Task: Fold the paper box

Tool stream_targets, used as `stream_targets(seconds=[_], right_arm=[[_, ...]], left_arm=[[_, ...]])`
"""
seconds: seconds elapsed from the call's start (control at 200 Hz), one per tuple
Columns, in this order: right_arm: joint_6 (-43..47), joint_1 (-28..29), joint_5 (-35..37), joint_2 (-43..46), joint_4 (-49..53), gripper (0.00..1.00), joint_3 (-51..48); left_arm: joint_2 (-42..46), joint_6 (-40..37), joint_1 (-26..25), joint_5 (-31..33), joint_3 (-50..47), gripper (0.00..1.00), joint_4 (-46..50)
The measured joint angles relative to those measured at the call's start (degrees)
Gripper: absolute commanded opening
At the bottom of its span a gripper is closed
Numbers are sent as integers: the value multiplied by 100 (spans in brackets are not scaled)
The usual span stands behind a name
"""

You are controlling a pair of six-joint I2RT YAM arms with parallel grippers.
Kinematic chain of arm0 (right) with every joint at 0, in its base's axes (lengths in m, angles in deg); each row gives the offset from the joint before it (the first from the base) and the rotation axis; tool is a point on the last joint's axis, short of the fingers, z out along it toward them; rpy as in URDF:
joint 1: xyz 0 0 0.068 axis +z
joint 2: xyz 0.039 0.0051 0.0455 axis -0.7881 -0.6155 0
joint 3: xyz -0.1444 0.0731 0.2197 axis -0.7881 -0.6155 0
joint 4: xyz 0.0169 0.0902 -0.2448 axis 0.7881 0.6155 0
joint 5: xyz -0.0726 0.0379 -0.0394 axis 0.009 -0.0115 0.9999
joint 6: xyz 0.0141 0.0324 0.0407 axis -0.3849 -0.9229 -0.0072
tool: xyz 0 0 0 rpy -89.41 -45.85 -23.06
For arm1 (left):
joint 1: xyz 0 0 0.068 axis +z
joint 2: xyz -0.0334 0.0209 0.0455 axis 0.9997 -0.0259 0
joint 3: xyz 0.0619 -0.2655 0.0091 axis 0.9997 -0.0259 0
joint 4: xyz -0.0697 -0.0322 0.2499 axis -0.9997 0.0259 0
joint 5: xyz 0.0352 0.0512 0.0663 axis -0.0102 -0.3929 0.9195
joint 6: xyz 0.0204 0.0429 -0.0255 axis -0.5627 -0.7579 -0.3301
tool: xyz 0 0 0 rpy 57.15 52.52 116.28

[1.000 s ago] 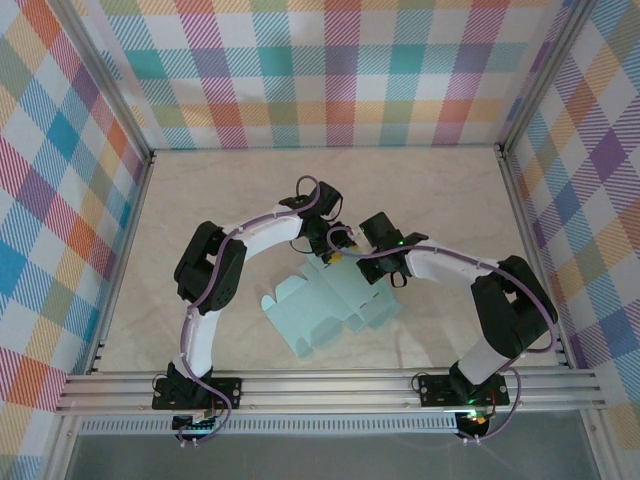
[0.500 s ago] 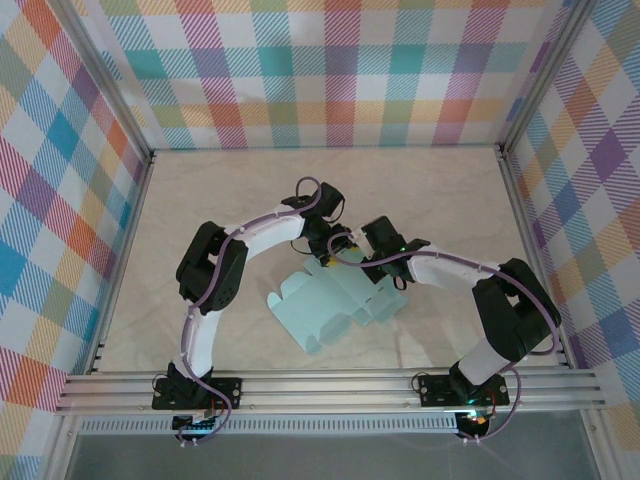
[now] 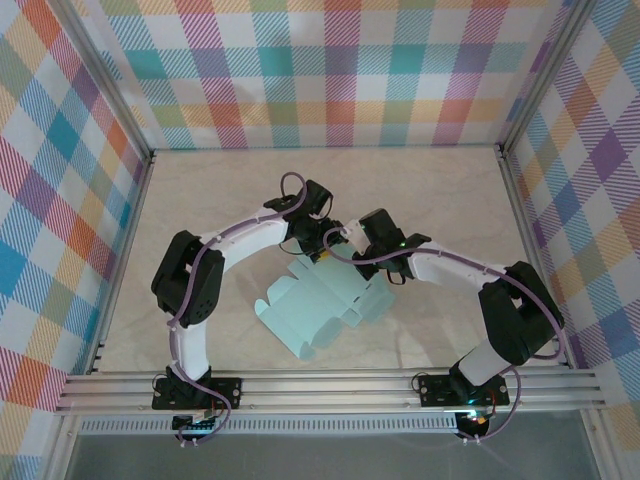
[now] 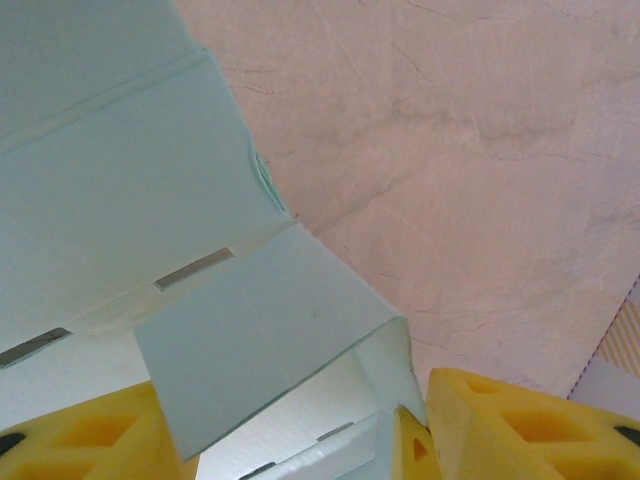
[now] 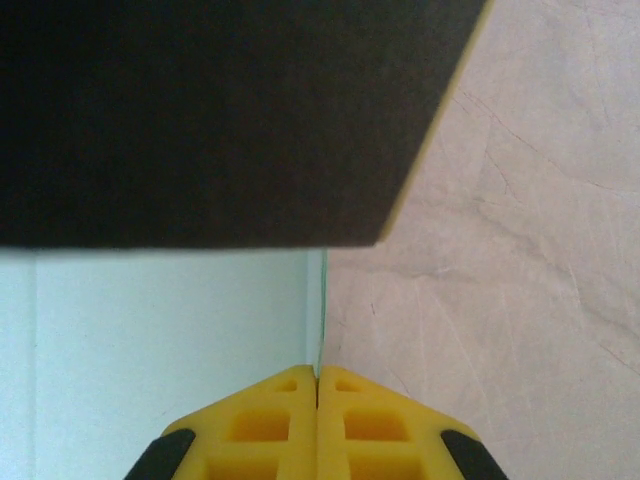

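The paper box (image 3: pixel 318 308) is a pale mint die-cut sheet lying partly folded on the table's middle. My left gripper (image 3: pixel 322 252) is at the sheet's far edge. In the left wrist view its yellow fingers (image 4: pixel 525 425) stand wide apart, open, with a raised flap of the paper box (image 4: pixel 260 335) between them. My right gripper (image 3: pixel 347 242) meets it from the right. In the right wrist view the right gripper (image 5: pixel 318 372) is shut on the thin upright edge of the paper box (image 5: pixel 170 340), the card running into the seam between the pads.
The beige marble-patterned table (image 3: pixel 200 200) is fenced by plaid walls and an aluminium rail (image 3: pixel 330 385) along the near edge. A dark blurred part of the other arm (image 5: pixel 220 110) covers the top of the right wrist view.
The left arm's elbow swung left and its wrist shifted slightly up and left. The left jaws opened wider. The sheet slid a little to the left; the right gripper stayed shut on its edge.
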Motion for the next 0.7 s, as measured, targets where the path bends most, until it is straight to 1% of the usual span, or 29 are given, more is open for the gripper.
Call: stream_targets(seconds=[0.095, 0.155, 0.245, 0.3, 0.385, 0.505, 0.7], right_arm=[[-63, -15, -17, -4, 33, 0, 28], [-201, -120, 74, -2, 55, 0, 17], [-361, -385, 238, -4, 149, 0, -81], [-481, -546, 229, -4, 245, 0, -107], [-608, -643, 138, -4, 304, 0, -111], [-542, -597, 81, 76, 116, 0, -289], [90, -409, 120, 726, -433, 0, -1054]], left_arm=[[11, -15, 46, -61, -4, 64, -26], [94, -31, 142, -90, -66, 64, 11], [367, -90, 334, -15, -109, 52, 199], [544, -153, 407, 52, -107, 49, 240], [715, -173, 476, 87, -98, 52, 251], [702, -61, 466, 26, -98, 63, 173], [354, 0, 457, -87, 446, 66, 203]])
